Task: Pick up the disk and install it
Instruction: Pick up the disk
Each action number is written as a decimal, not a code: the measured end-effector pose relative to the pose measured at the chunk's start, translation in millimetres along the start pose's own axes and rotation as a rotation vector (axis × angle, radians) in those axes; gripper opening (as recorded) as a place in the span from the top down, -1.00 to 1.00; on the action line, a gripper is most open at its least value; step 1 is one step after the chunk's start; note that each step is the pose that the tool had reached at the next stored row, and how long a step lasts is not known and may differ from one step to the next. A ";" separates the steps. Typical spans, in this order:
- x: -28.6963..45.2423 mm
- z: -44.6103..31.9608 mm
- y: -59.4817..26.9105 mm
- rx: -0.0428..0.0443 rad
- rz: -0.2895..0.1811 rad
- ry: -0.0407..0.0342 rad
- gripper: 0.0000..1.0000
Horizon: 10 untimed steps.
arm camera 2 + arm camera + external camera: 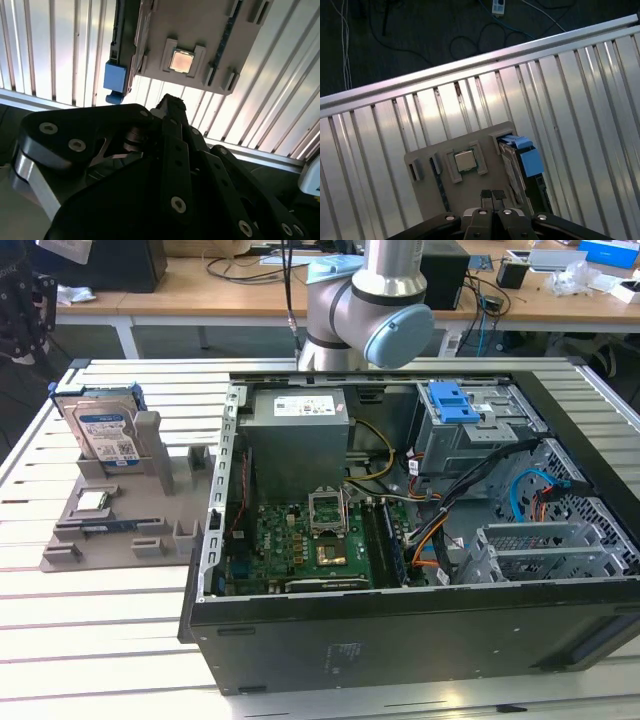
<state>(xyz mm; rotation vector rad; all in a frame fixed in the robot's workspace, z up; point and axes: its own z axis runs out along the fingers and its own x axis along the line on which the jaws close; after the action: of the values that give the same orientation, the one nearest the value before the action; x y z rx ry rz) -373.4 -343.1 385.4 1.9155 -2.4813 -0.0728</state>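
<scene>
The disk, a silver drive with a blue-and-white label in a blue carrier, stands upright in a slot of the grey holder on the slatted table at the exterior view's left. The first wrist view looks down on the disk edge-on, with its blue carrier beside it. My gripper hangs well above the holder, apart from the disk, with its fingertips together and nothing between them. In the second wrist view the gripper is a dark shape below the carrier's blue end.
A small square processor chip lies in a pocket of the holder, beside the disk. The open computer case takes up the table's middle and the exterior view's right, with a drive cage bearing a blue latch at its back. The arm rises behind the case.
</scene>
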 end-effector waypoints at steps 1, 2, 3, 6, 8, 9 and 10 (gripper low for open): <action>0.0 0.0 0.0 -0.0004 -0.013 0.0006 0.79; 0.0 0.0 0.0 -0.0006 -0.022 0.0009 0.79; 0.0 0.0 0.0 -0.0009 -0.036 0.0015 0.79; 0.0 0.0 0.0 -0.0018 -0.072 0.0030 0.79; 0.0 0.0 0.0 -0.0023 -0.096 0.0039 0.79; 0.0 0.0 0.0 -0.0028 -0.115 0.0047 0.79; 0.0 0.0 0.0 -0.0029 -0.124 0.0051 0.79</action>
<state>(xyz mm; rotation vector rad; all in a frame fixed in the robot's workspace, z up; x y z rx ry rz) -373.4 -343.2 385.4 2.0635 -2.3558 -0.0720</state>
